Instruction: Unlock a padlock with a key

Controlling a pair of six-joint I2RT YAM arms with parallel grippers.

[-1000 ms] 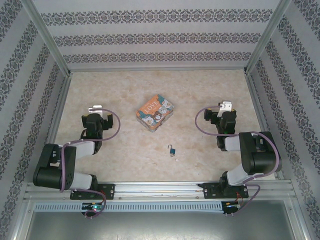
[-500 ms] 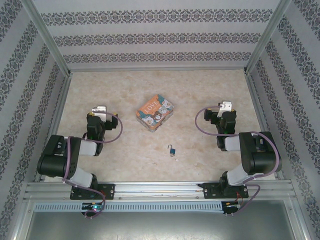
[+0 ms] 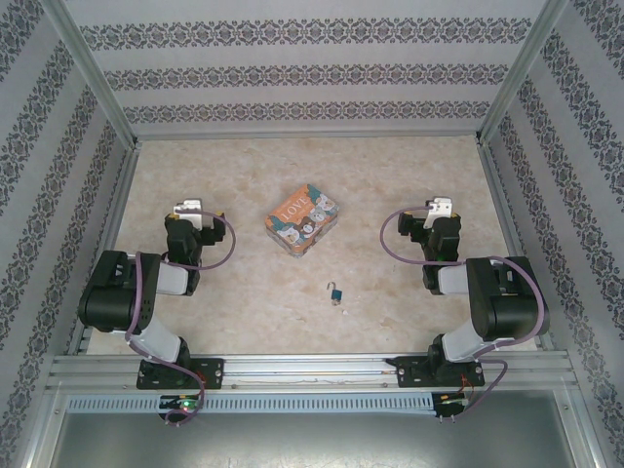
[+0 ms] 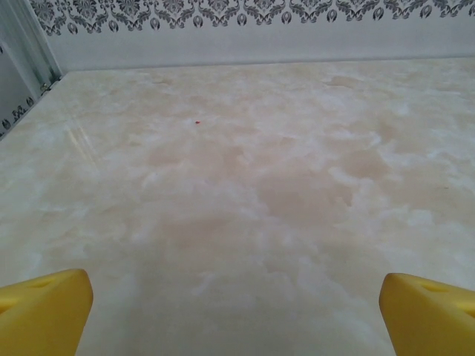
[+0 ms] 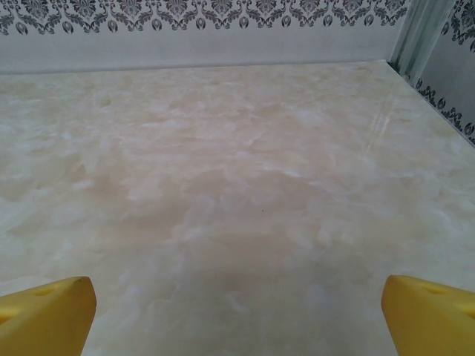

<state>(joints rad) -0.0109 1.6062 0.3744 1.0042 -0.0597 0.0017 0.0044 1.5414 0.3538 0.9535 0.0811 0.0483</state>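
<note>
Noting padlock base-ward, inward of right end effector, which I judge nearer than left end effector; both spread apart.

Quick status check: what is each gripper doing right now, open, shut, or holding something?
Left gripper: open wide, holding nothing.
Right gripper: open wide, holding nothing.

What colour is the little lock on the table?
The tiny padlock is teal-blue with a silver metal shackle, clearest in the top external view.
</note>
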